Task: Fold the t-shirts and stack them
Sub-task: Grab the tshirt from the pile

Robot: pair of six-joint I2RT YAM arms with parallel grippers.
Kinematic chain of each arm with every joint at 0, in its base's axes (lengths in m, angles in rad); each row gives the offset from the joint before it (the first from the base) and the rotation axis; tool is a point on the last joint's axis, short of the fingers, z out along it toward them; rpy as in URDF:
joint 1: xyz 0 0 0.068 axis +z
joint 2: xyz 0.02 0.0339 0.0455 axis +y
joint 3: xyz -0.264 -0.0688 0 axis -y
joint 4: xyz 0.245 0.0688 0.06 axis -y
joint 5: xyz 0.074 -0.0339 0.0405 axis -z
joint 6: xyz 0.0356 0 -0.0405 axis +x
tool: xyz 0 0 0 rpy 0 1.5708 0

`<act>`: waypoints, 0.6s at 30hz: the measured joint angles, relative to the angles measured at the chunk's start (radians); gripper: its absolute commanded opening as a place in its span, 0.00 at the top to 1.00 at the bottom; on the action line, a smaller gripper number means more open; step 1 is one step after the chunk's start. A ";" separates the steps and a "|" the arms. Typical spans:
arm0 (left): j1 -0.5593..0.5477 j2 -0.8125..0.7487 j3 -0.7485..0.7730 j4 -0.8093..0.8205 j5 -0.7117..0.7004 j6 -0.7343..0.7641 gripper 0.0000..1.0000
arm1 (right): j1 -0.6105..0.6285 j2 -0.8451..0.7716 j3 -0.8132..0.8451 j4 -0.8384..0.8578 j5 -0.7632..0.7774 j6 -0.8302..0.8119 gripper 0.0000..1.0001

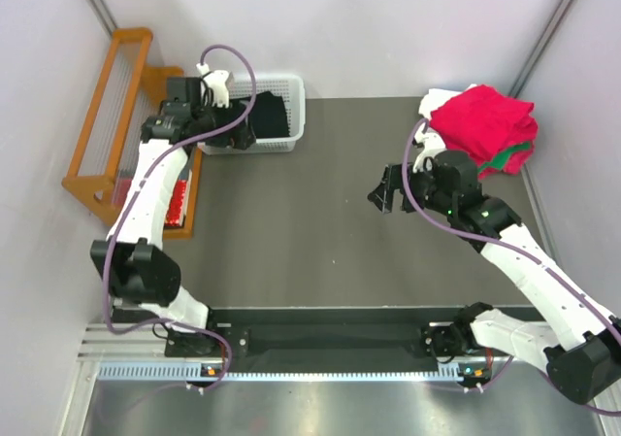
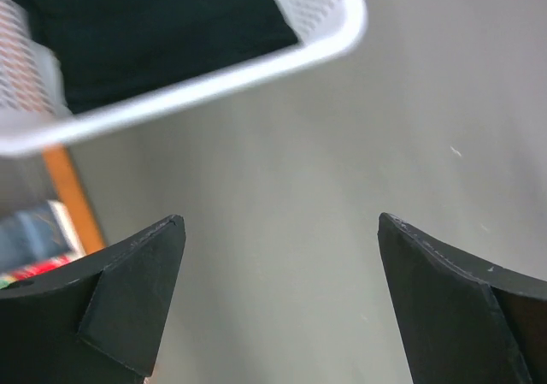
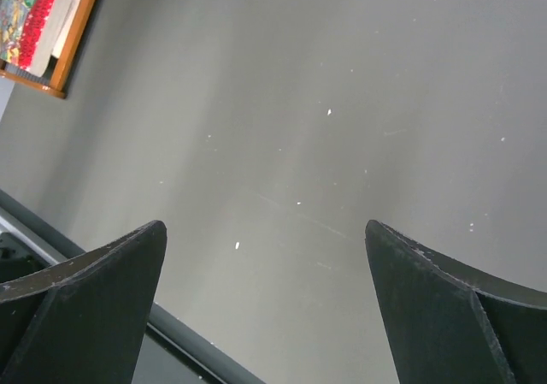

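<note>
The left gripper (image 1: 236, 133) hangs with jaws spread wide and nothing between them, just beside the near rim of the white perforated plastic basket (image 1: 297, 106) in the upper left of the overhead view. A crumpled black cloth t-shirt (image 1: 268, 116) lies inside that basket. The right gripper (image 1: 388, 191), equally wide and empty, hovers over the matte dark grey table (image 1: 310, 251), right of centre. At upper right sits a crumpled heap: a soft red shirt (image 1: 485, 120) on top, with a green shirt (image 1: 506, 160) and a white shirt (image 1: 441, 98) showing at the edges beneath. An orange wooden rack (image 1: 107, 116) stands at far left.
</note>
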 measured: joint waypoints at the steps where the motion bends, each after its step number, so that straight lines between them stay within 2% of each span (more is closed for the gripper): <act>1: -0.004 0.030 0.028 0.006 -0.022 0.005 0.01 | 0.000 -0.001 0.000 0.000 0.003 -0.003 0.00; 8: 0.000 0.278 0.209 0.113 -0.175 0.031 0.01 | 0.000 -0.095 -0.031 0.009 0.035 -0.016 0.00; 18: 0.000 0.612 0.505 0.140 -0.286 0.031 0.01 | 0.002 -0.201 -0.097 0.043 0.076 -0.023 0.00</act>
